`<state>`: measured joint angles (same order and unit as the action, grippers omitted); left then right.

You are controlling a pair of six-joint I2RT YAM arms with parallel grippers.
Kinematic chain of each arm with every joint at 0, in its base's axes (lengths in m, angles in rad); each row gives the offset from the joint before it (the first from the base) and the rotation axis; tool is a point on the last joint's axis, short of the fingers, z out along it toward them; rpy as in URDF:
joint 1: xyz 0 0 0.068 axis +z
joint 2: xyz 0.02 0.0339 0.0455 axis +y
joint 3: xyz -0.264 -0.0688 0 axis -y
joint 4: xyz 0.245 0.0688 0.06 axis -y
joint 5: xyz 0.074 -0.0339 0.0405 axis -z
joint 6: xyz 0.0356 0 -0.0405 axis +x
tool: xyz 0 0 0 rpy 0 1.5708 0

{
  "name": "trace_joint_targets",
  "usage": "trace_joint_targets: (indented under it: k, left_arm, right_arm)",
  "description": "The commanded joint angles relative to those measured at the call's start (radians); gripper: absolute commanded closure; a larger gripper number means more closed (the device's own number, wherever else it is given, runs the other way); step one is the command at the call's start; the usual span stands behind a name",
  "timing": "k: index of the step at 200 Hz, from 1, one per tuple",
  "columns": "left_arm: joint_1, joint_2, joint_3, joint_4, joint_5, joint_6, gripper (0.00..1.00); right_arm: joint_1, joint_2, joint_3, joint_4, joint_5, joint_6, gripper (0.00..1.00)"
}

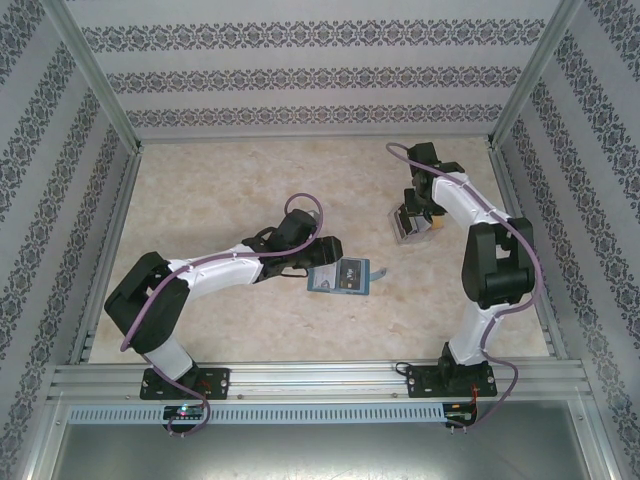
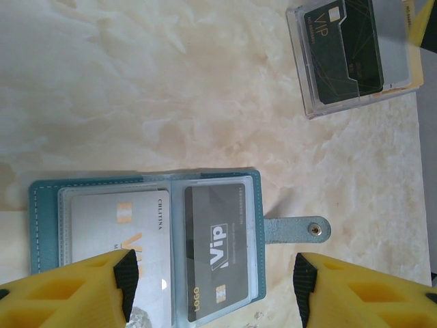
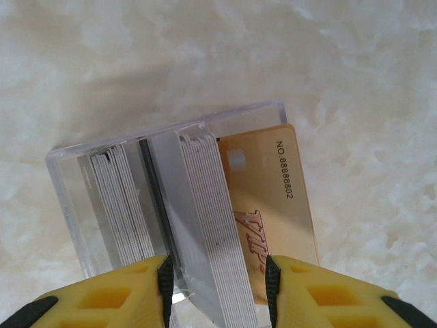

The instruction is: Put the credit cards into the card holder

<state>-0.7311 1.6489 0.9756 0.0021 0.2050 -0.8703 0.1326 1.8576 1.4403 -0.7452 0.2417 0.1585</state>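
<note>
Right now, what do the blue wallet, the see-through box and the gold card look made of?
The wallet looks like teal leather or imitation leather: matte, with pale stitching along the edge. The box seems clear hard plastic, glossy with glinting edges. The gold card looks like smooth printed plastic.

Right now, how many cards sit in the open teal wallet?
2: a dark grey plastic card in the pocket nearest the snap tab, a whitish card in the other. More may hide behind.

Marbled table [image 1: 200,180]: open card holder [image 1: 340,276], clear box [image 3: 68,191] (acrylic, perhaps).
</note>
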Motion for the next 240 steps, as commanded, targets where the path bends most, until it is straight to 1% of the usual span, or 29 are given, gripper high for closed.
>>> trace_joint_targets:
  k: [1, 25, 49, 87, 101, 180, 240]
  left_arm:
    - [0.012, -0.023, 0.001, -0.036, -0.009, 0.020, 0.36]
    - [0.012, -0.022, -0.004, -0.034, -0.007, 0.015, 0.36]
    - [0.013, -0.023, -0.005, -0.034, -0.005, 0.014, 0.36]
    - [0.015, -0.023, -0.005, -0.037, -0.003, 0.014, 0.36]
    - [0.015, -0.021, -0.005, -0.037, 0.001, 0.013, 0.36]
    - [0.017, -0.018, -0.009, -0.034, 0.013, 0.004, 0.36]
    - [0.019, -0.014, -0.010, -0.033, 0.017, 0.002, 0.36]
  right_arm:
    - [-0.009, 0.038, 0.040, -0.043, 0.037, -0.022, 0.59]
    - [-0.008, 0.065, 0.047, -0.042, 0.031, -0.028, 0.60]
    - [-0.007, 0.088, 0.052, -0.037, 0.056, -0.028, 0.60]
    - [0.014, 0.096, 0.040, -0.027, 0.177, -0.030, 0.59]
    - [0.019, 0.086, 0.031, -0.018, 0.200, -0.034, 0.60]
    - [0.022, 0.055, 0.010, -0.002, 0.211, -0.031, 0.64]
    - [0.021, 0.037, -0.001, 0.008, 0.220, -0.029, 0.69]
